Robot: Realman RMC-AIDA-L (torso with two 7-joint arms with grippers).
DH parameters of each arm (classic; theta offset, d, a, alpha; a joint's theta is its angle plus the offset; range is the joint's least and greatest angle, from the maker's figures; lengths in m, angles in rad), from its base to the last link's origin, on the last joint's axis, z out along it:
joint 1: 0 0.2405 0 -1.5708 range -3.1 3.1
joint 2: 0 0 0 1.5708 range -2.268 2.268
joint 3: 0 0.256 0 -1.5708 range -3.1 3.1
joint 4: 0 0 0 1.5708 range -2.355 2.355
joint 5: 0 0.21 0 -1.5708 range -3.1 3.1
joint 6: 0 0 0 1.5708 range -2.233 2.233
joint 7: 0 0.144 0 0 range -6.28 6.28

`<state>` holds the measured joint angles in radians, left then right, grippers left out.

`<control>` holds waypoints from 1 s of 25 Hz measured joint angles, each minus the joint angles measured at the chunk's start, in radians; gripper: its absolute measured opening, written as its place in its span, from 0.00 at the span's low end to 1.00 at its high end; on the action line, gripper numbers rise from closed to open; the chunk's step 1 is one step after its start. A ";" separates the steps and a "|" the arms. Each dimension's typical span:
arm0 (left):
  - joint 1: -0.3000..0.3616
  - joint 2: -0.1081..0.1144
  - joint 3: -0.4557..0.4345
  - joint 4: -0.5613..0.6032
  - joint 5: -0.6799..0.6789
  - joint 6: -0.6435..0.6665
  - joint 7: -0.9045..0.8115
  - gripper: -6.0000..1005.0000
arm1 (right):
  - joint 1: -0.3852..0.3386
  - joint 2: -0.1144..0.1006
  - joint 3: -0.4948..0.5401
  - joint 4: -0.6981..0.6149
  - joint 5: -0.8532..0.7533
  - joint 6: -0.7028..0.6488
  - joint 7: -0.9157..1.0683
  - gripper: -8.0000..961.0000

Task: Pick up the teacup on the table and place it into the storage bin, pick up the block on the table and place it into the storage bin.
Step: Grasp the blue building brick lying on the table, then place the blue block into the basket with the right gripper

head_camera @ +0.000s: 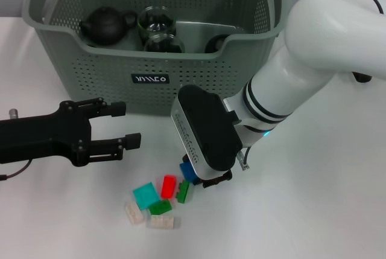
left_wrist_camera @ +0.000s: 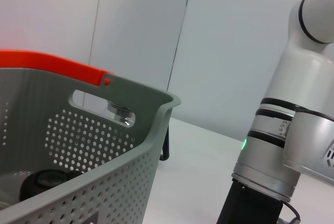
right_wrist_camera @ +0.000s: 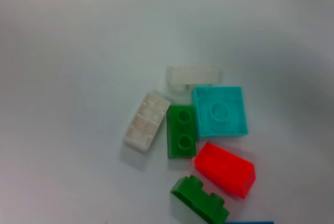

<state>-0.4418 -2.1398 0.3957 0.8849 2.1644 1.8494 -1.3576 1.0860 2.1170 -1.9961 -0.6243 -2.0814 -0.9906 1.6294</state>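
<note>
Blocks (head_camera: 161, 197), R pincer (head_camera: 211, 182) above, L pincer (head_camera: 123, 125) open

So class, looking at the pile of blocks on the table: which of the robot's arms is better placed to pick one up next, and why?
The right. The right gripper hangs directly over the blocks, at the blue block. The left gripper, open, sits off to the side, nearer the storage bin.

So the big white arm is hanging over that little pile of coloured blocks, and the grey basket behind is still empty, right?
Not quite. The right gripper does hang over the blocks, but the storage bin is not empty: the head view shows a dark teapot and glass cups inside it.
</note>
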 joint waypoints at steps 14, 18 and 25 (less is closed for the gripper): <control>-0.001 0.000 0.000 0.000 0.000 0.000 -0.001 0.78 | -0.003 -0.002 0.004 0.000 0.001 0.003 0.003 0.47; -0.002 0.000 0.000 0.000 0.000 0.000 -0.005 0.78 | -0.005 -0.003 0.008 -0.004 0.001 0.000 0.005 0.46; -0.005 0.005 0.000 0.003 0.000 0.000 -0.012 0.78 | -0.011 -0.007 0.067 -0.008 0.001 -0.002 0.013 0.46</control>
<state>-0.4466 -2.1348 0.3958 0.8874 2.1644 1.8496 -1.3694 1.0749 2.1095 -1.9288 -0.6319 -2.0806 -0.9923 1.6427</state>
